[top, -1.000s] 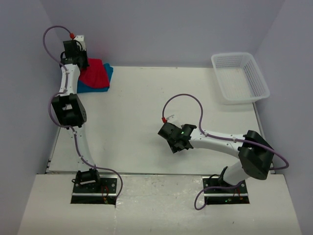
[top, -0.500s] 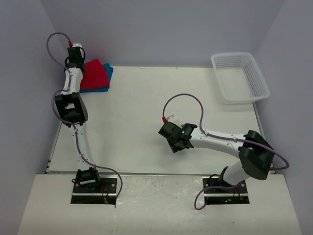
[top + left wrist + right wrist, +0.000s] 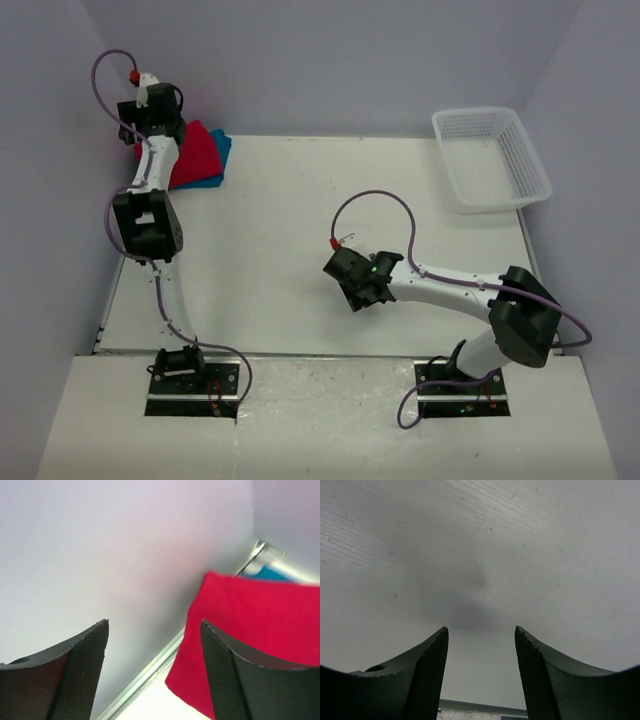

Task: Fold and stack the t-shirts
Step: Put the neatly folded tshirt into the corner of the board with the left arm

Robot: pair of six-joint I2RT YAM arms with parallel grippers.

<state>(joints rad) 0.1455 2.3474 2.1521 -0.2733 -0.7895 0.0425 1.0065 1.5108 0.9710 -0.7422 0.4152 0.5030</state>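
Folded red t-shirt point(image 3: 196, 156) sits on top of the teal t-shirt point(image 3: 223, 150) in the far left corner of the table point(image 3: 280, 220), with teal peeking out on the right side. The left gripper point(image 3: 154, 625) hangs over the stack's left edge by the wall, fingers apart and gripping nothing. The wrist cam shows the red edge running behind one finger, and in the top view the arm hides that. The stack sits skewed with a corner toward the back wall, and I can't call a long axis. The right gripper point(image 3: 481, 630) is well away mid-table, also spread and empty.

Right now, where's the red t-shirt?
In the top view the red t-shirt lies at the far left corner of the table, on top of the teal t-shirt, right beside the open left gripper.
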